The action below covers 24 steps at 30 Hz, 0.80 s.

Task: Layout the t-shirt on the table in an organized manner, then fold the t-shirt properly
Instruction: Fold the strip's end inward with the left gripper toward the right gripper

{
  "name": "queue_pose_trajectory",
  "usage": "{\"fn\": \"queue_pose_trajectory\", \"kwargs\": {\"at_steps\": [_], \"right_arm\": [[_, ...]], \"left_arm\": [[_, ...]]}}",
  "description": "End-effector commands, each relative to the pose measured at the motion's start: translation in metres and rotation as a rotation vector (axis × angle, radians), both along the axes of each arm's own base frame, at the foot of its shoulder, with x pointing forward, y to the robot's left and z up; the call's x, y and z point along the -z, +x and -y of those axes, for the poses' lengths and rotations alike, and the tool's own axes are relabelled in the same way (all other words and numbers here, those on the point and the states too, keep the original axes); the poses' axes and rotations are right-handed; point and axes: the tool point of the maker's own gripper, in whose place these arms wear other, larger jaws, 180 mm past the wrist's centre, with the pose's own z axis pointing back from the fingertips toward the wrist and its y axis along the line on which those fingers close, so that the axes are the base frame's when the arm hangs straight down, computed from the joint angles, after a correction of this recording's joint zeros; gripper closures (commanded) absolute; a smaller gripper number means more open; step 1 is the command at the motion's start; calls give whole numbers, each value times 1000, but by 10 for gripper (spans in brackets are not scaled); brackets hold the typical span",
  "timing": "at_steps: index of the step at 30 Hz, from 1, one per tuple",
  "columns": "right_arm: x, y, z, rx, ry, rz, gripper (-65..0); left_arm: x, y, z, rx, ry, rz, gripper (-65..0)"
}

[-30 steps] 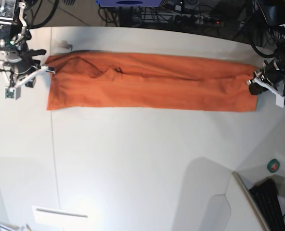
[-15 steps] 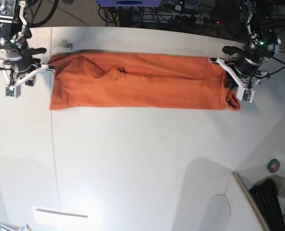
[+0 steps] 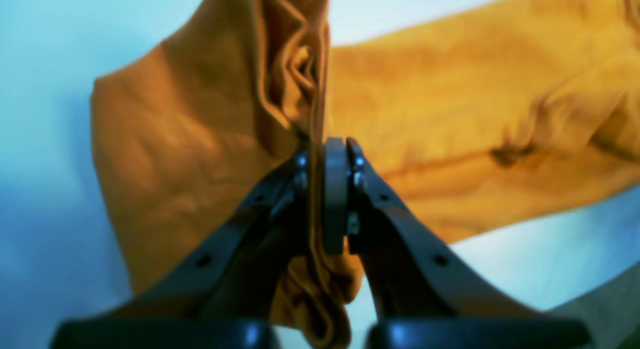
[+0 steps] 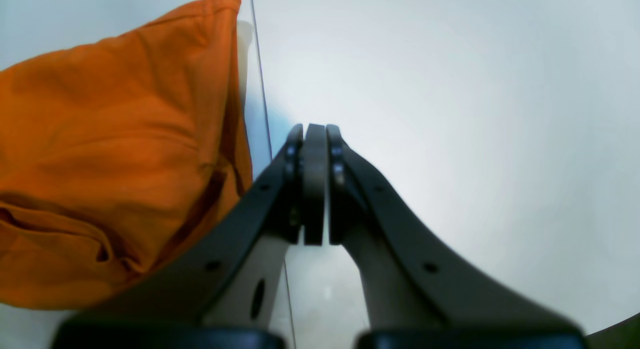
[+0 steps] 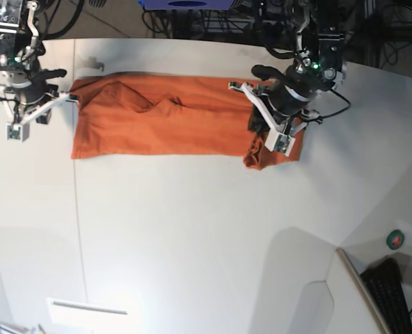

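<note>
The orange t-shirt (image 5: 164, 118) lies as a long folded strip across the far part of the white table (image 5: 192, 229). Its right end is lifted and doubled back toward the middle, hanging bunched under my left gripper (image 5: 265, 132). In the left wrist view, my left gripper (image 3: 327, 154) is shut on a pleated fold of the t-shirt (image 3: 450, 104). My right gripper (image 5: 65, 101) rests by the strip's left end. In the right wrist view, my right gripper (image 4: 315, 139) is shut with nothing between its pads, the t-shirt (image 4: 115, 154) lying just to its left over the table's dark seam (image 4: 260, 89).
Cables and equipment (image 5: 213, 21) crowd the back edge. A green tape roll (image 5: 396, 240) and a dark keyboard (image 5: 390, 292) sit at the lower right. A grey-white panel with a slot (image 5: 81, 309) is at the front left.
My left gripper has swept leftward with the t-shirt's right end, folding it back over the strip. The right arm has stayed where it was.
</note>
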Motion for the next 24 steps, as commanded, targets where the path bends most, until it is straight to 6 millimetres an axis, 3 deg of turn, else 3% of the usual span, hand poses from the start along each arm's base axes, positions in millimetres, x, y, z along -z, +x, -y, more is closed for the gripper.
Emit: {"fn": "queue_pose_trajectory", "kwargs": {"at_steps": [1,9,24], "right_arm": [[-9,6,4,-2,-16,37,0],[-10,7,4,-2,-16,39,0],[-10,7,4,-2,-16,39,0]], "left_arm": [[-3,3,5,3,-12,17,0],[0,4,32,58,-37,8,0],[2,7,34,56,-47,4,0]]}}
